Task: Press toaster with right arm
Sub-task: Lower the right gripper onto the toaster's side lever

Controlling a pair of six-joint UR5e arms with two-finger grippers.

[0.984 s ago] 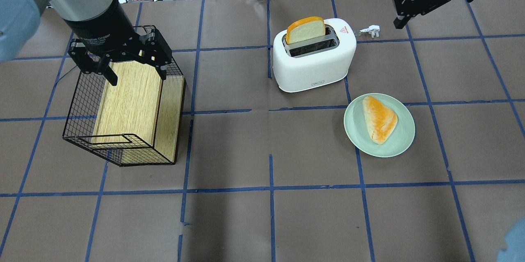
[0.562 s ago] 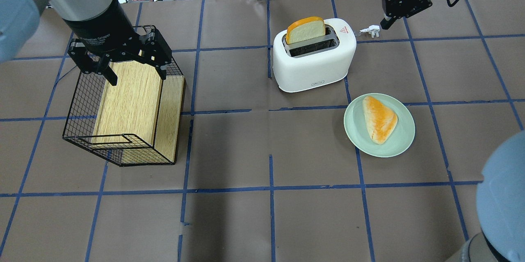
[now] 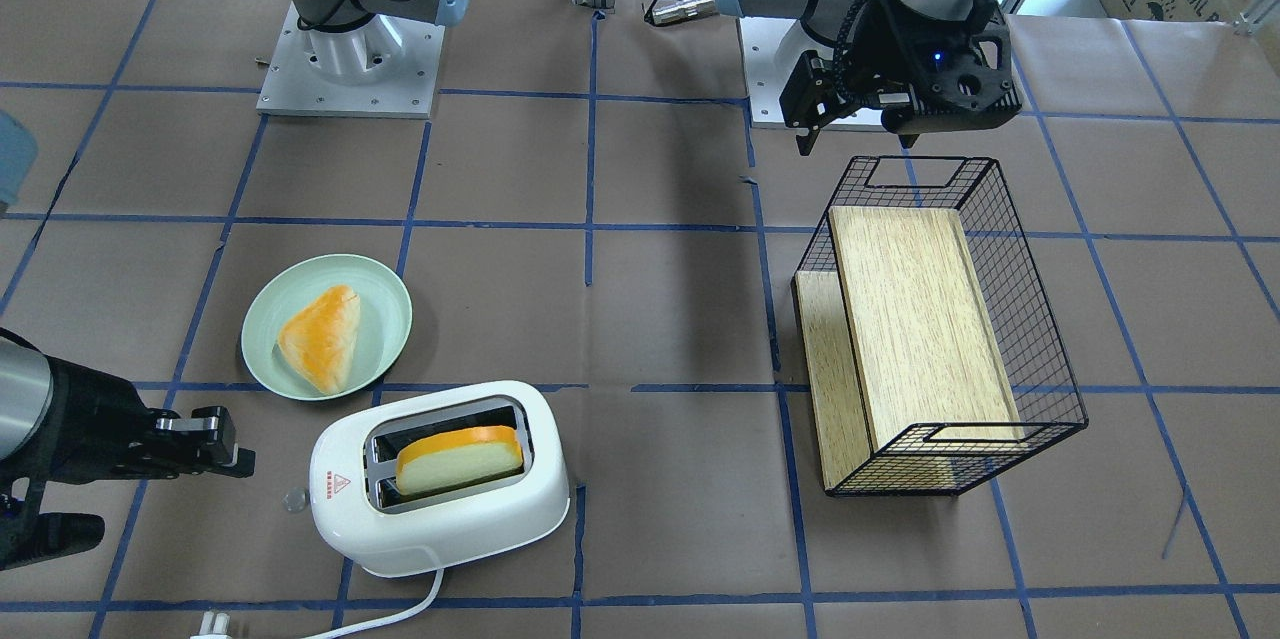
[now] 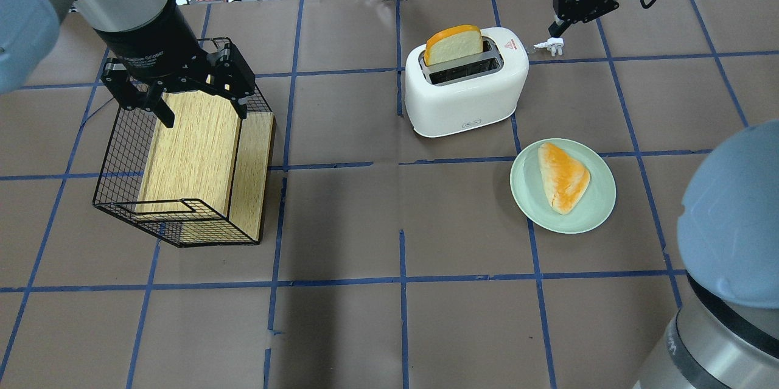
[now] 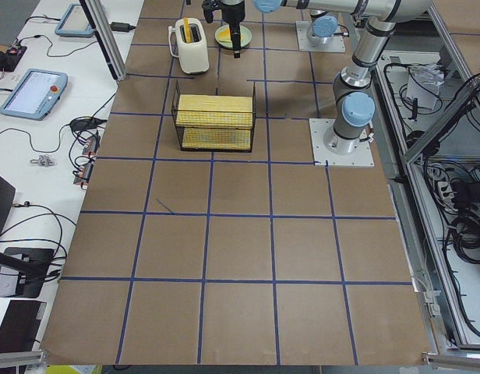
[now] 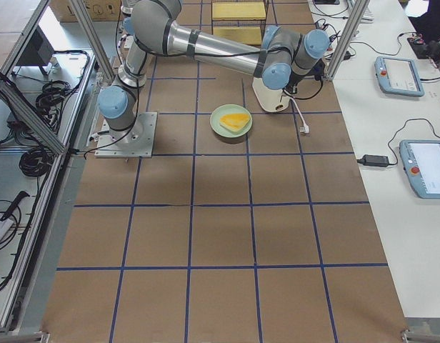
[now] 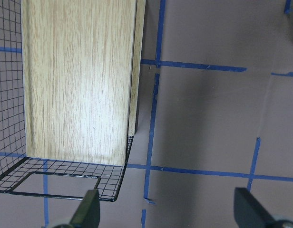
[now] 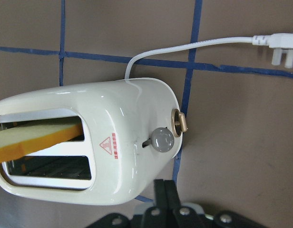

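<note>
The white toaster point(image 4: 465, 94) stands at the back middle of the table with a bread slice point(image 4: 453, 43) upright in its far slot. My right gripper point(image 4: 555, 28) is shut and empty. It hovers off the toaster's right end, in front of the white plug point(image 4: 551, 44), apart from the toaster. In the right wrist view the toaster point(image 8: 127, 109) shows its end with a grey knob point(image 8: 163, 139) and a red triangle sticker, and the closed fingertips point(image 8: 161, 192) sit below it. In the front-facing view the right gripper point(image 3: 240, 462) is level with the toaster point(image 3: 440, 519).
My left gripper point(image 4: 204, 114) hangs open and empty over a black wire basket point(image 4: 122, 194) that holds a wooden board. A green plate point(image 4: 523, 194) with a bread piece point(image 4: 563, 177) lies in front of the toaster's right end. The cord point(image 8: 194, 45) trails behind the toaster.
My right gripper has moved left and a little farther back, from the back right toward the toaster's end. Its elbow has swung into the lower right. The left arm has not moved.
</note>
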